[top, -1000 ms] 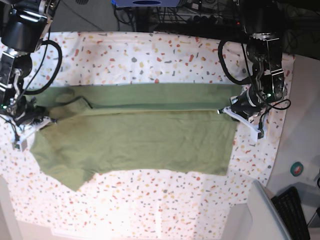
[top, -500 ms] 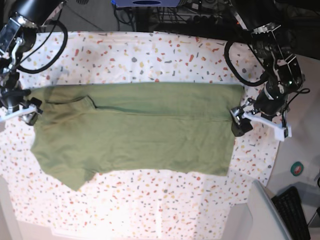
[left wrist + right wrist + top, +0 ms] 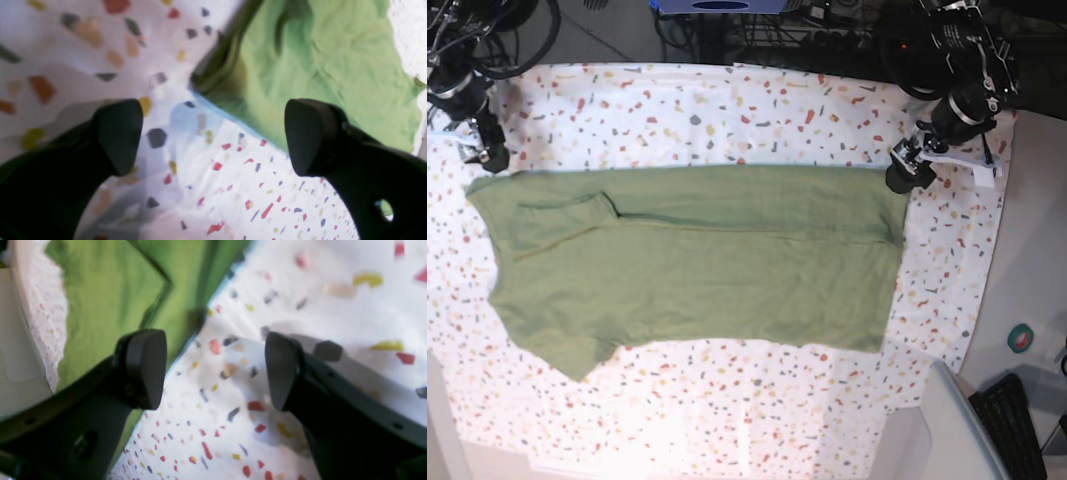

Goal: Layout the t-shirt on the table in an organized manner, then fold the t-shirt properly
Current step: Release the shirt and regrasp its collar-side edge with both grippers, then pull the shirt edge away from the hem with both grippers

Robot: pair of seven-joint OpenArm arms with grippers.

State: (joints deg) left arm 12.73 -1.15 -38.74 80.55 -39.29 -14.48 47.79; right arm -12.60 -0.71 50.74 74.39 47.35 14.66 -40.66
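Note:
The olive-green t-shirt [image 3: 697,260] lies spread flat across the speckled table [image 3: 727,100], with a sleeve folded over at its far left. My left gripper [image 3: 942,165] hangs open just off the shirt's far right corner, holding nothing. In the left wrist view its fingertips [image 3: 116,136] stand wide apart above the table [image 3: 233,186], and the t-shirt's corner [image 3: 317,60] lies beyond them. My right gripper [image 3: 467,140] is open by the far left corner. The right wrist view shows the right gripper [image 3: 213,371] over bare cloth beside the t-shirt's edge [image 3: 110,290].
A black keyboard [image 3: 1017,420] and a grey-white bin [image 3: 947,430] sit off the table's near right corner, with a small round teal object [image 3: 1021,338] beside them. Cables and dark gear [image 3: 777,30] run along the far edge.
Both grippers have opened, let go of the shirt and drawn back to the far corners. The folded-over far strip of the shirt now lies flat.

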